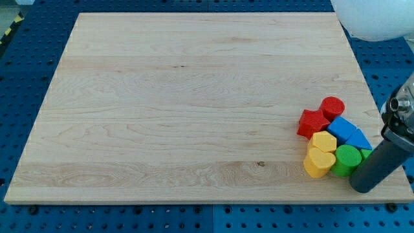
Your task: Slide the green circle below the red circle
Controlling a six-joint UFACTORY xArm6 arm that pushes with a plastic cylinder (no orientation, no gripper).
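The green circle (pixel 347 159) sits at the lower right of the wooden board (pixel 181 103), in a tight cluster of blocks. The red circle (pixel 332 106) is at the cluster's top. My tip (pixel 363 188) is at the view's lower right, just below and right of the green circle, close to it; whether it touches I cannot tell. The rod hides most of the green star (pixel 367 154) behind it.
A red star (pixel 313 122) lies left of the red circle. Two blue blocks (pixel 348 131) sit between the red circle and the green circle. A yellow hexagon (pixel 323 141) and a yellow heart (pixel 318 162) lie left of the green circle.
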